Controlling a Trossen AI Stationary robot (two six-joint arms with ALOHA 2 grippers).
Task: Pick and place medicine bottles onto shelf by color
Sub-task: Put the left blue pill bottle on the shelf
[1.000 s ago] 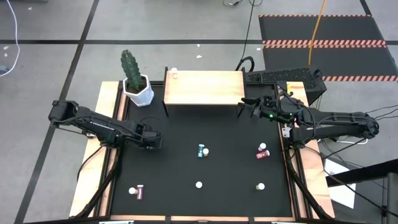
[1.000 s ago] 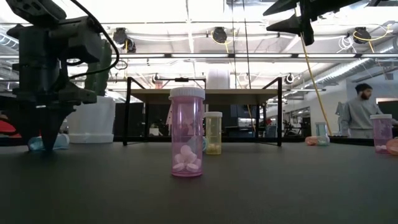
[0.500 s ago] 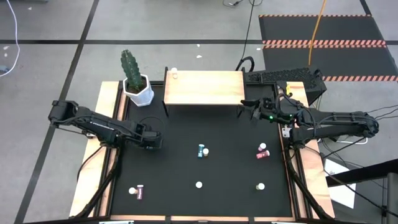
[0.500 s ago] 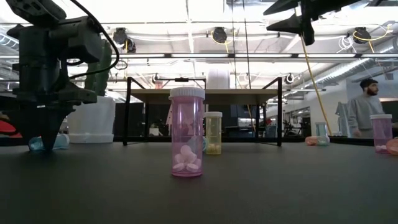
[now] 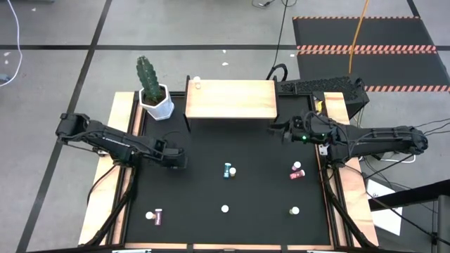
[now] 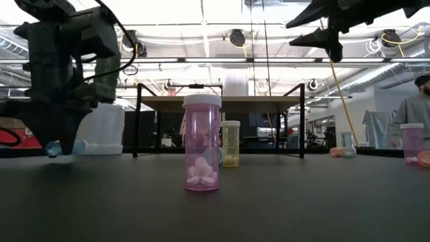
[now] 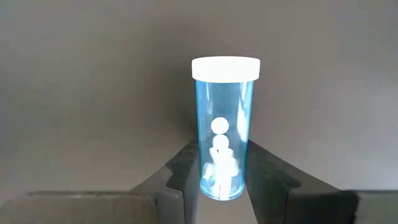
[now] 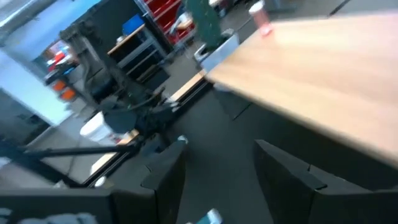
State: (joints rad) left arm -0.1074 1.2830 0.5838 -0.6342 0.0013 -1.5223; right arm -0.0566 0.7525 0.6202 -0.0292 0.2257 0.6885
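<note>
Gripping a blue bottle (image 7: 224, 127), the left gripper (image 5: 176, 159) sits left on the counter (image 5: 246, 225); the right gripper (image 5: 285, 129) hovers beside the shelf (image 5: 230, 98). Low view: bottle lifted slightly. Left wrist: jaws clenched on its lower body. Right wrist: jaws apart, empty.

The black table top (image 5: 211, 140) lies open between the low light wooden shelf on thin black legs (image 5: 230, 99) and the scattered small white-capped bottles (image 5: 229, 170) (the white pot with a green cactus (image 5: 155, 98) crowds the shelf's left end).
</note>
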